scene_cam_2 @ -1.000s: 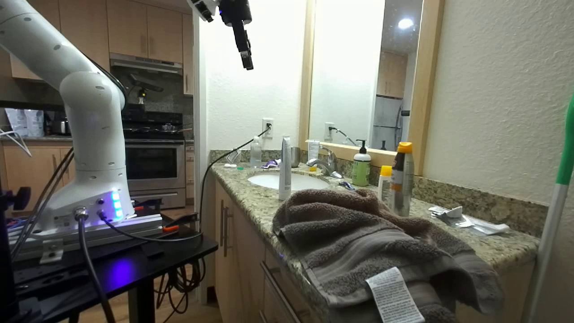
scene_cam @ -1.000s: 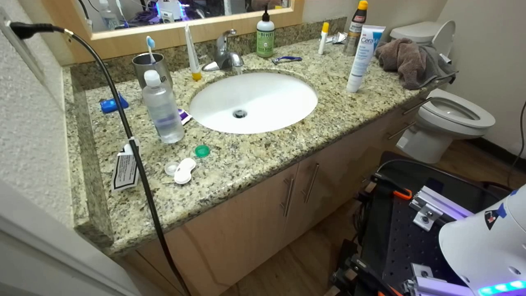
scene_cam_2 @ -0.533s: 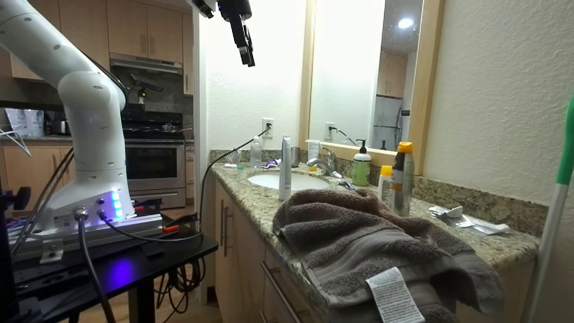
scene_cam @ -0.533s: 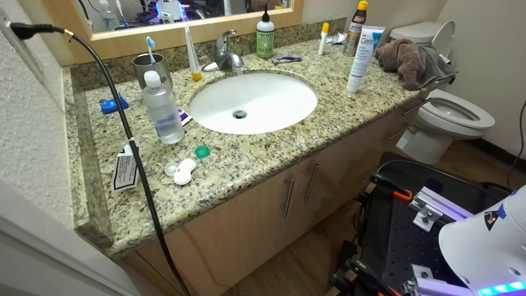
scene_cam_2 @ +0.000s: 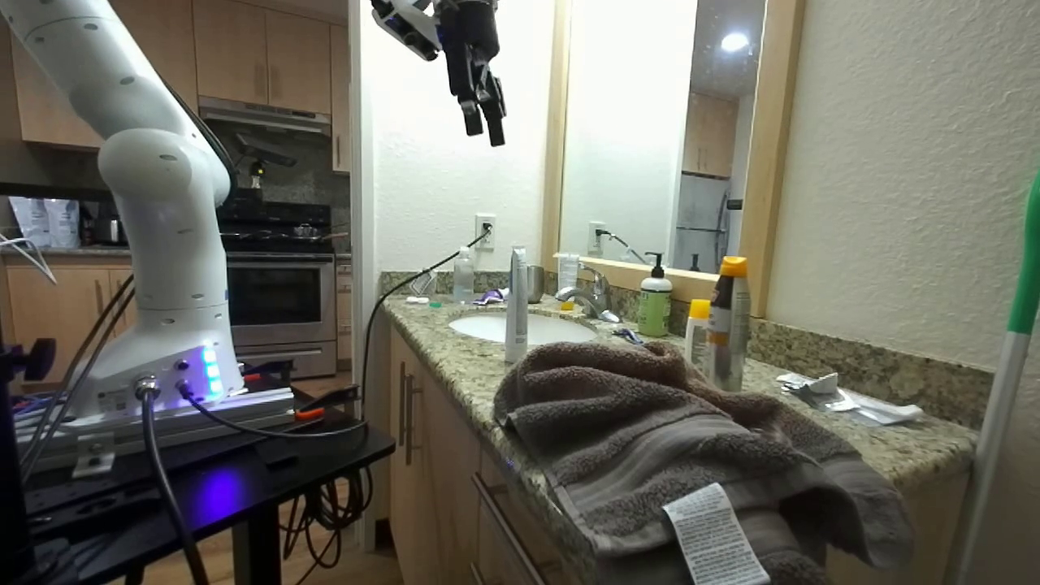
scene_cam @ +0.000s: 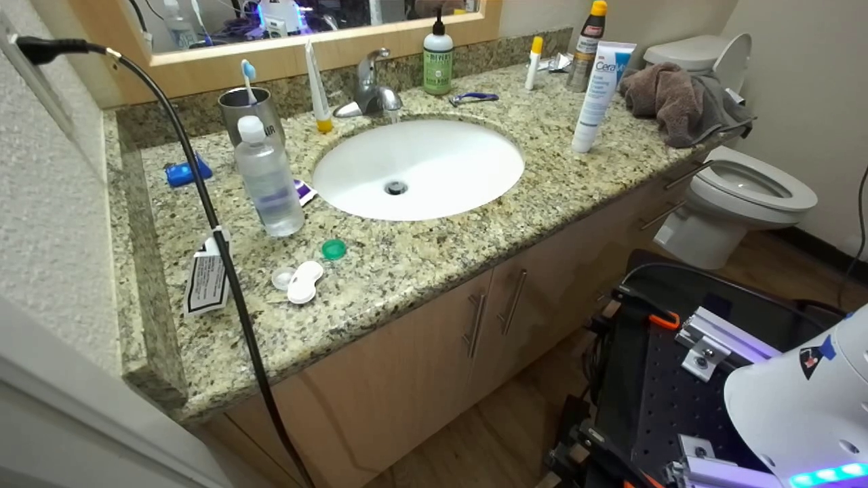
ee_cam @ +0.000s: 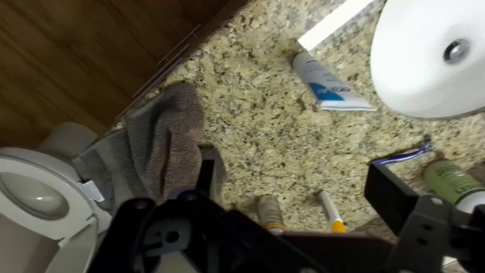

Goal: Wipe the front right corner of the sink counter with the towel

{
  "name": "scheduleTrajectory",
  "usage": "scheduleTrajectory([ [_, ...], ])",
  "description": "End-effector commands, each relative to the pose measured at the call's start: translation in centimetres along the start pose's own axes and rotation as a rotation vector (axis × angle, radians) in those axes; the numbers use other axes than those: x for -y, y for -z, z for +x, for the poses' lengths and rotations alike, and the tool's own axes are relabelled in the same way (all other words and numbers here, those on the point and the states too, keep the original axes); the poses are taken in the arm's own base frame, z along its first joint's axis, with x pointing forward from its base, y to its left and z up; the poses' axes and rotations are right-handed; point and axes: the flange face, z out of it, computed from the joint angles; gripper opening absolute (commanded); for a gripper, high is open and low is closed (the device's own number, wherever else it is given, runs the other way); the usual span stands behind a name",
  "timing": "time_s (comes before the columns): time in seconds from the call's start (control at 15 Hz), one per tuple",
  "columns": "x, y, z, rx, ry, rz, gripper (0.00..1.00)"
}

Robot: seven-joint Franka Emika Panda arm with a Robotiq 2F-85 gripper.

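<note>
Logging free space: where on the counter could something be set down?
Bare: the patch between towel and CeraVe tube, and the strip between sink, front edge and green cap. Crowded: the end with clear bottle, cup and lens case, crossed by black cord.

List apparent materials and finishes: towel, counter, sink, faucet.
Towel: terry fabric, likely cotton, matte; fuzzy pile with flatter woven bands.
Counter: stone, likely granite, polished-looking; irregular speckles, faint shine near the front edge.
Sink: probably glazed ceramic; smooth, uniformly white bowl. Enamelled metal possible.
Faucet: metal or metal-plated, chrome-like finish; silvery surface with bright and dark reflections.
</note>
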Motion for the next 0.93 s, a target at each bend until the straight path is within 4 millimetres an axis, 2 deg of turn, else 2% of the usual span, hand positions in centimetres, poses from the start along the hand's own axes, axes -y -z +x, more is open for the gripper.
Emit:
scheduleTrajectory([
  [0.0, -3.4, -3.1, 4.2, 0.051, -0.15, -0.1, 1.0],
  [0.2, -6.9, -6.3, 6.1, 0.097, -0.271, -0.126, 1.0],
  [0.4, -8.8, -9.5, 7.1, 0.14, -0.393, -0.092, 1.0],
  [0.47, -8.5, -9.1, 6.7, 0.171, -0.402, -0.008, 1.0],
  [0.53, -8.4, -8.9, 6.0, 0.15, -0.365, -0.072, 1.0],
  [0.73, -8.3, -9.4, 6.3, 0.17, -0.399, -0.026, 1.0],
  [0.87, -7.4, -11.3, 6.5, 0.149, -0.343, -0.078, 1.0],
])
